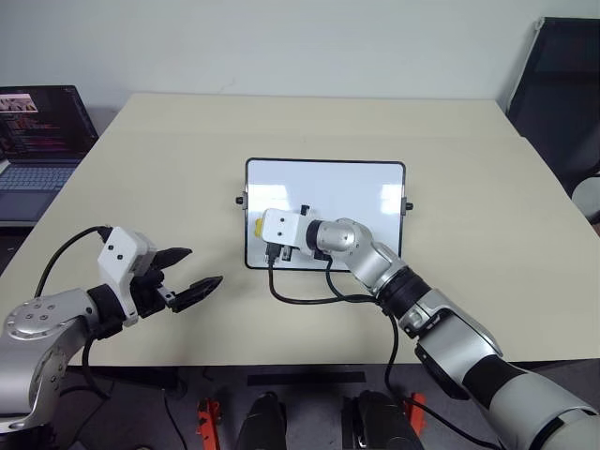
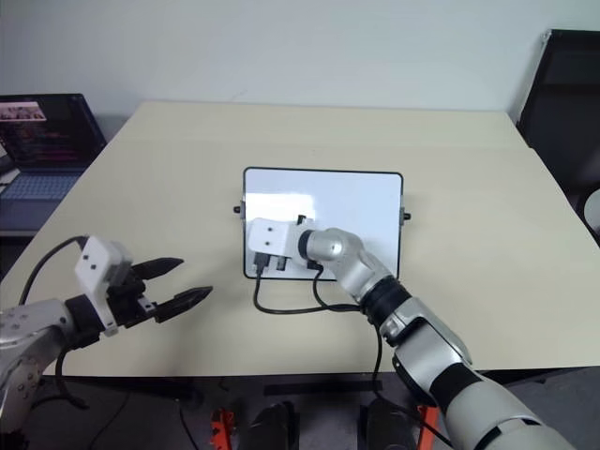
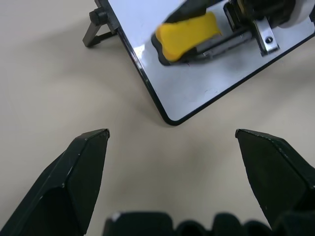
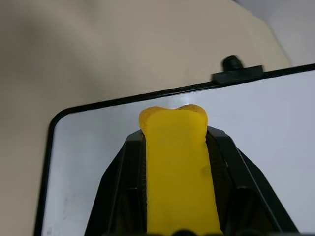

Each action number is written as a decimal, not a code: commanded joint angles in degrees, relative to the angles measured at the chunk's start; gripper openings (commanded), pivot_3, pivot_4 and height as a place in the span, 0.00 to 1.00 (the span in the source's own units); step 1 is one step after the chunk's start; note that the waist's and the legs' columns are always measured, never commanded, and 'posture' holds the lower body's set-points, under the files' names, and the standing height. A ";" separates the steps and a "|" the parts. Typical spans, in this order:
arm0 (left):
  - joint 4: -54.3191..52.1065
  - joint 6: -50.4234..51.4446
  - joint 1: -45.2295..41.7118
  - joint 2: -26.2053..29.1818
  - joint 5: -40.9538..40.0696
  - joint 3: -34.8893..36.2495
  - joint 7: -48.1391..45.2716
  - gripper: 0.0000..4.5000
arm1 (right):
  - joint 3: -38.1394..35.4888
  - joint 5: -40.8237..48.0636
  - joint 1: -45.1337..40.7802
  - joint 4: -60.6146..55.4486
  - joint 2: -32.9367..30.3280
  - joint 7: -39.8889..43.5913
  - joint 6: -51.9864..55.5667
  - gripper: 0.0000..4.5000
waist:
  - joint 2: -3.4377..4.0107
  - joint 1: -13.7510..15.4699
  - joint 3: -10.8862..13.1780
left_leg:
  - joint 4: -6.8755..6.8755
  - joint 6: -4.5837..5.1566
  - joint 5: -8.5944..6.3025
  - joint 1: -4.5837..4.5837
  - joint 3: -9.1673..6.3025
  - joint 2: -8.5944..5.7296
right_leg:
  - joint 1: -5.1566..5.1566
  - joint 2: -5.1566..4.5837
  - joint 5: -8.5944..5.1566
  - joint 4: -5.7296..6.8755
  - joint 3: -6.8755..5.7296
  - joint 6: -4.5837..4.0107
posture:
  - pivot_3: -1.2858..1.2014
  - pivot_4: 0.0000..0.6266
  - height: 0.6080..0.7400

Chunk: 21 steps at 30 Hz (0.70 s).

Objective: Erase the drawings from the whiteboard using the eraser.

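Whiteboard (image 1: pixel 347 192): propped up on small black legs on beige table (image 1: pixel 169 169), near its middle; landmark for all entries below.

Eraser (image 3: pixel 188 35): yellow block, clamped between the closed fingers of right gripper (image 4: pixel 179 142); over the board's left part, beside its left edge, dark underside facing the white surface. Contact likely, not certain.

Right gripper: reaching across the board from its near-right side, jaws shut tight on the eraser.

Left gripper (image 1: pixel 192 272): off the board, near its front-left corner, above bare table; jaws spread wide, holding nothing.

Drawings: no clear drawing seen around the eraser, by the board's left edge; elsewhere, visible board surface looks clean, part hidden under the right arm.

Laptop (image 1: pixel 37 141): well apart from the board, far left, screen lit.

Progress, judged: wiping under way, most of the board apparently clear; any mark hidden beneath the eraser left to finish.
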 commanded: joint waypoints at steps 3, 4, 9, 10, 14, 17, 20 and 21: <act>-1.05 -1.02 -0.38 0.30 0.04 0.09 0.20 1.00 | 0.82 -4.70 -0.11 3.06 -3.20 -1.39 -2.63 0.28 | -0.01 0.11 -0.01 | 0.02 0.05 0.04 0.02 0.00 0.00 | 0.02 0.00 0.05 0.02 0.00 -0.05 | 0.52 0.24 1.00; -0.99 -1.20 -0.42 0.45 0.24 -0.06 0.07 1.00 | 0.01 -5.16 -0.88 3.81 -2.92 -4.07 -2.88 0.28 | -0.01 0.13 0.00 | 0.03 0.07 0.06 0.03 -0.01 0.00 | 0.02 0.00 0.06 0.04 0.00 -0.06 | 0.52 0.24 1.00; -0.77 -1.37 -0.76 0.61 0.45 -0.37 -0.19 1.00 | -2.72 -5.13 -2.94 6.53 -1.91 -11.14 -2.45 0.28 | 0.00 0.31 0.00 | 0.10 0.07 0.19 0.03 -0.02 -0.01 | -0.07 -0.01 0.08 0.45 0.00 -0.11 | 0.52 0.24 1.00; -0.71 -1.42 -0.82 0.63 0.48 -0.47 -0.20 1.00 | -2.27 -5.31 -2.74 6.62 -2.11 -10.26 -2.30 0.28 | -0.01 0.36 0.00 | 0.15 0.07 0.20 0.04 -0.04 -0.01 | -0.08 -0.01 0.08 0.54 -0.02 -0.12 | 0.52 0.24 1.00; -0.65 -1.49 -1.09 0.52 0.52 -0.79 -0.11 1.00 | -0.60 -5.91 -1.25 5.70 -3.07 -6.28 -2.20 0.28 | 0.00 0.38 0.00 | 0.26 0.07 0.21 0.07 -0.09 -0.02 | -0.08 -0.01 0.07 0.65 -0.03 -0.14 | 0.52 0.24 1.00; -0.55 -1.53 -1.17 0.49 0.49 -0.86 -0.18 1.00 | 2.82 -7.40 0.59 3.46 -5.41 0.33 -4.02 0.28 | -0.02 0.40 -0.01 | 0.30 0.08 0.21 0.07 -0.09 -0.02 | -0.06 -0.01 0.07 0.64 -0.02 -0.14 | 0.52 0.24 1.00; -0.48 -1.53 -1.25 0.44 0.51 -0.95 -0.17 1.00 | 4.75 -8.77 1.30 1.87 -7.27 3.03 -6.31 0.28 | -0.01 0.37 -0.01 | 0.31 0.08 0.21 0.09 -0.08 -0.02 | -0.04 -0.01 0.04 0.64 -0.01 -0.16 | 0.52 0.24 1.00; -0.43 -1.54 -1.30 0.42 0.51 -0.99 -0.18 1.00 | 4.70 -9.29 1.10 1.71 -7.48 2.29 -6.90 0.28 | 0.00 0.35 0.00 | 0.31 0.08 0.21 0.10 -0.09 -0.02 | -0.04 -0.01 0.04 0.65 -0.02 -0.17 | 0.52 0.24 1.00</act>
